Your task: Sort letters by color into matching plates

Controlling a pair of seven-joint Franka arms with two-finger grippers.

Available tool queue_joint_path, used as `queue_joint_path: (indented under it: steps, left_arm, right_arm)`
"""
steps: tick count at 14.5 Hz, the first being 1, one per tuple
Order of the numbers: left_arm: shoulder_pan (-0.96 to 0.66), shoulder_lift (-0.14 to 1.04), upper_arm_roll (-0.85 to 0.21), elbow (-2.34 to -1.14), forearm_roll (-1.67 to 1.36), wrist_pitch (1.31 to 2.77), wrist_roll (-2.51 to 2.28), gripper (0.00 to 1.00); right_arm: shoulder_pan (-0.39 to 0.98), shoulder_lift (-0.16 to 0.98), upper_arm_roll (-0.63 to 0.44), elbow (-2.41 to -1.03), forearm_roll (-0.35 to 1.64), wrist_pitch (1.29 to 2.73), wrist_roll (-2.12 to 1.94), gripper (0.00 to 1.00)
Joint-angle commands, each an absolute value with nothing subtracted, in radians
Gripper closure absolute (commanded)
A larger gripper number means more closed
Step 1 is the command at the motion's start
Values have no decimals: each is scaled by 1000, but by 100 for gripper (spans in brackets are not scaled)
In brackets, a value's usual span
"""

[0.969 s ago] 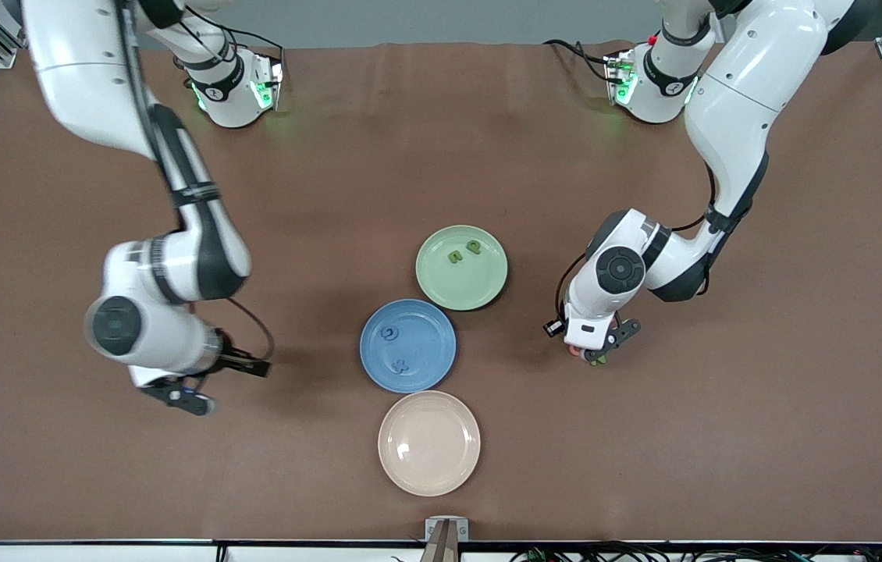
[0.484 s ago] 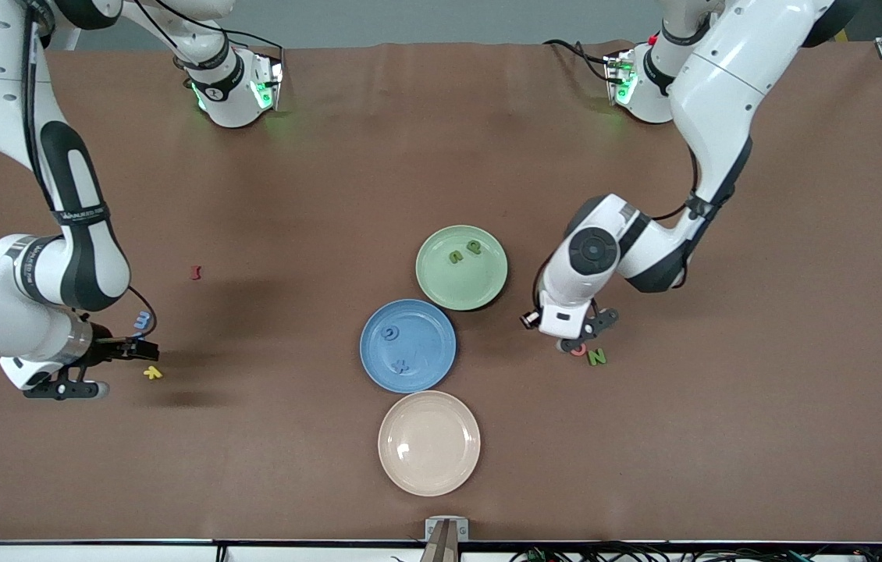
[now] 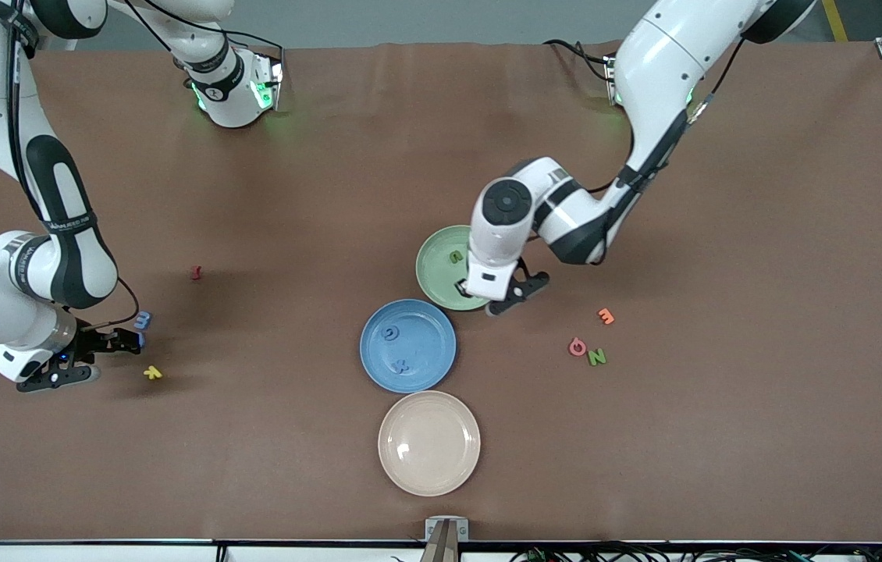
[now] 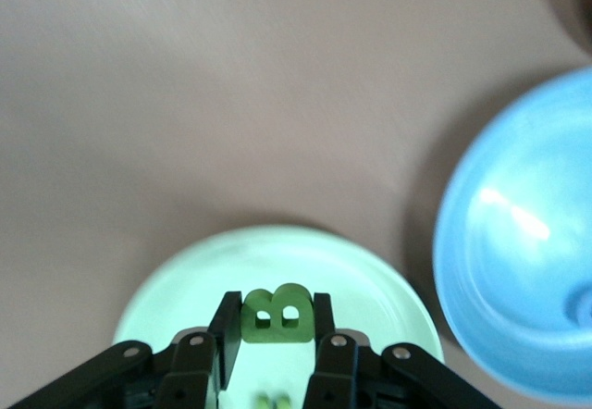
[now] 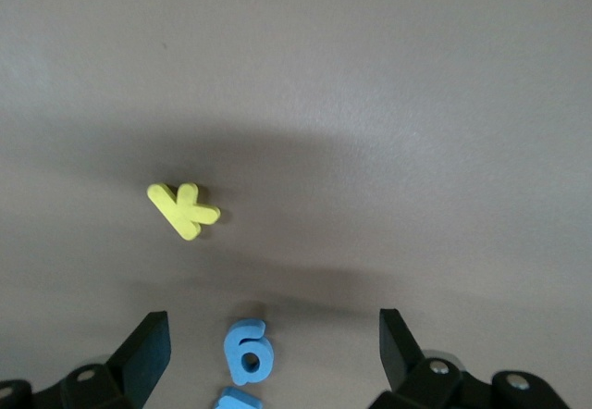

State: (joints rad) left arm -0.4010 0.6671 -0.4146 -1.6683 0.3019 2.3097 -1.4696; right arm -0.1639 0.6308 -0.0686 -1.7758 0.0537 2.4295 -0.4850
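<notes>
My left gripper [image 3: 492, 300] hangs over the pale green plate [image 3: 435, 275], at its edge toward the blue plate [image 3: 407, 345]. It is shut on a green letter B [image 4: 276, 315], held above the green plate [image 4: 176, 289]. One green letter [image 3: 455, 256] shows in that plate. Two blue letters [image 3: 389, 333] lie in the blue plate. My right gripper [image 3: 115, 357] is open at the right arm's end of the table. A blue 6 [image 5: 248, 352] lies on the table between its fingers. A yellow K [image 5: 185, 209] lies just past it.
A cream plate [image 3: 428, 442] sits nearest the front camera. An orange E [image 3: 605, 316], a pink letter [image 3: 577, 346] and a green N [image 3: 597, 357] lie toward the left arm's end. A red letter [image 3: 195, 272], a blue letter [image 3: 143, 319] and the yellow K [image 3: 152, 373] lie near my right gripper.
My left gripper has carried the green B from the loose letters to over the green plate. My right arm has swung out to its end of the table, by the blue letters.
</notes>
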Motion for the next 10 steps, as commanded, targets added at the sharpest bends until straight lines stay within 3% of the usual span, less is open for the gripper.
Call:
queue_joint_path:
  steps: [1, 8, 10]
  left_arm:
    - [-436, 707, -407, -1628, 301, 2290, -1486, 80]
    - [-457, 732, -403, -1628, 304, 2290, -1488, 77]
    - [-457, 732, -403, -1628, 305, 2290, -1486, 67]
  right_arm:
    - [-179, 621, -46, -1864, 40, 2544, -511, 2]
    - [-187, 623, -46, -1910, 41, 2583, -540, 10]
    - [-202, 620, -44, -1930, 43, 2577, -538, 12]
